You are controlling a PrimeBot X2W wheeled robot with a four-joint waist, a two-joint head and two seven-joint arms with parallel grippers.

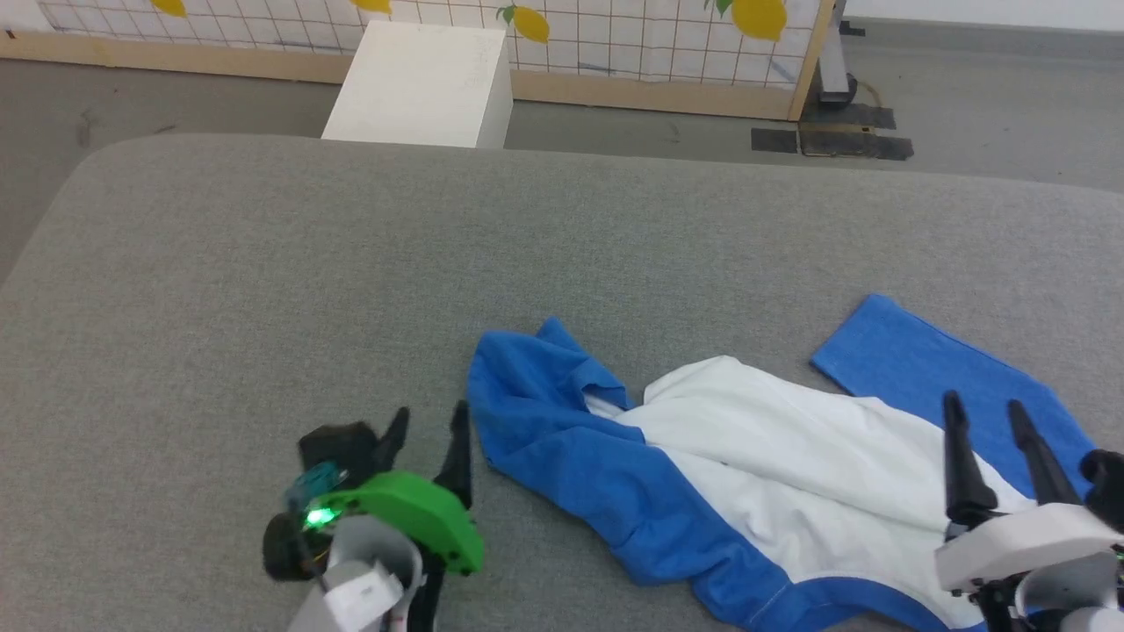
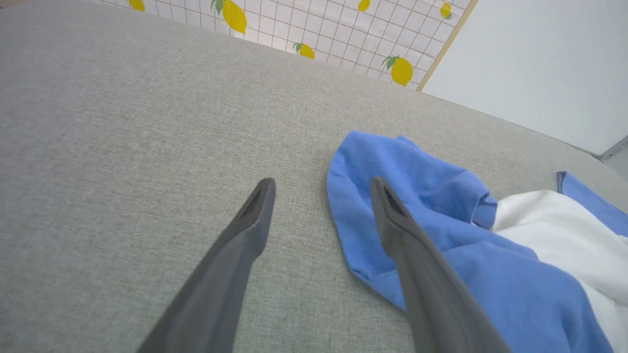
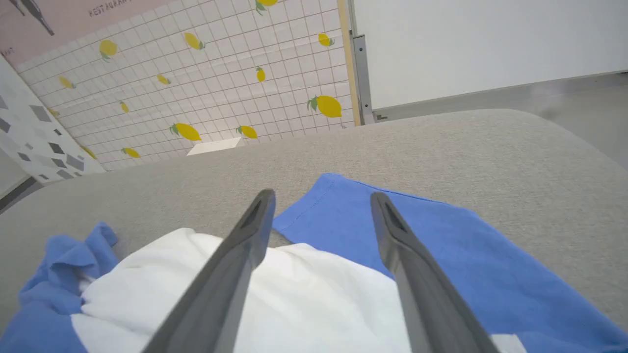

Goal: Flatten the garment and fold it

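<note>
The garment (image 1: 773, 465), a white T-shirt with royal-blue sleeves, lies crumpled on the grey padded surface (image 1: 351, 281) at the lower right. One blue sleeve (image 1: 931, 369) lies flat at the far right; the other (image 1: 536, 395) is bunched at the left. No chest logo shows. My left gripper (image 1: 430, 420) is open just left of the bunched sleeve (image 2: 392, 186), its right finger over the sleeve's edge. Over the shirt's right side, near the flat sleeve (image 3: 392, 220), my right gripper (image 1: 983, 405) is open and holds nothing.
A white box (image 1: 421, 83) stands on the floor beyond the surface's far edge. Behind it runs a lemon-print grid panel (image 1: 615, 26) with a wooden frame. The grey surface stretches bare to the left and far side of the shirt.
</note>
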